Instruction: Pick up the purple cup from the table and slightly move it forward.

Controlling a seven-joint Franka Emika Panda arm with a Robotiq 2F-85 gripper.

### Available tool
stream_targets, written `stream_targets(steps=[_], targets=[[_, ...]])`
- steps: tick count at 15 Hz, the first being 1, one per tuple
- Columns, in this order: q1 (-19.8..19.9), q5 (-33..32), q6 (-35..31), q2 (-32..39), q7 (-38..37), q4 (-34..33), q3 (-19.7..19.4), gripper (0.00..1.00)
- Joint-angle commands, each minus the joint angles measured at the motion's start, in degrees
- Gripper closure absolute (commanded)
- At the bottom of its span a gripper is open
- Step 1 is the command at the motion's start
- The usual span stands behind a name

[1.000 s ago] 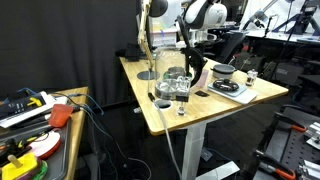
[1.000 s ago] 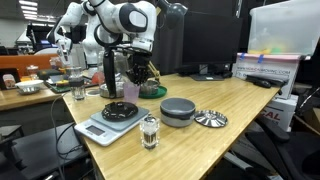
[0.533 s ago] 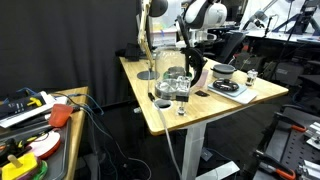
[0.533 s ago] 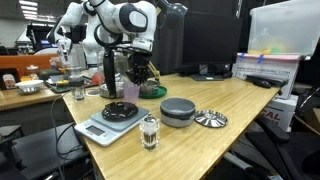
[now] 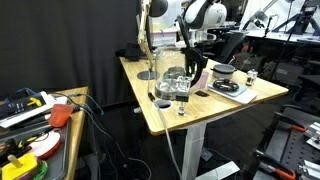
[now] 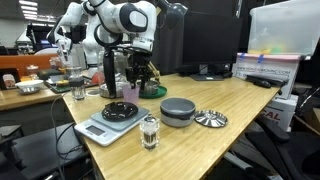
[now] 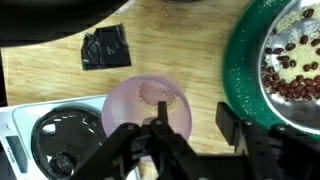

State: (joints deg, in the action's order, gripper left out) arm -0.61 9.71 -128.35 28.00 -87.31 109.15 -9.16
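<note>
In the wrist view the purple cup stands upright on the light wood table, with a speckled bottom showing inside it. My gripper is open and straddles the cup's right wall. One finger is inside the cup and the other stands outside it, with a gap on both sides of the wall. In both exterior views the gripper hangs low over the table beside the scale. The cup shows clearly under the fingers in exterior view 2, but only as a pinkish patch in exterior view 1.
A green plate holding a bowl of beans sits close on one side of the cup. A scale with a black dish is on the other. A black scrap, a glass jar, a grey bowl and a metal strainer also lie on the table.
The fingers look much wider apart at the cup than before. The arm and the cup stay where they were.
</note>
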Motion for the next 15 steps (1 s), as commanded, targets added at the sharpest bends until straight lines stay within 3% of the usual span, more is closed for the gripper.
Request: stream_targets(steps=[1, 3, 4, 10, 12, 15], targets=[[1.3, 1.0, -0.2, -0.7, 1.7, -1.3, 1.1, 0.15], [1.6, 1.4, 0.0, -1.6, 1.9, -2.0, 1.1, 0.02], [1.6, 1.4, 0.0, -2.1, 1.8, -2.2, 1.0, 0.00], [3.3, 2.1, 0.9, -6.7, 1.2, -1.7, 0.5, 0.00], [5.0, 3.5, 5.6, -9.2, 3.3, -0.8, 0.9, 0.00], [4.0, 0.9, 3.6, -7.5, 1.2, -2.3, 0.1, 0.00]])
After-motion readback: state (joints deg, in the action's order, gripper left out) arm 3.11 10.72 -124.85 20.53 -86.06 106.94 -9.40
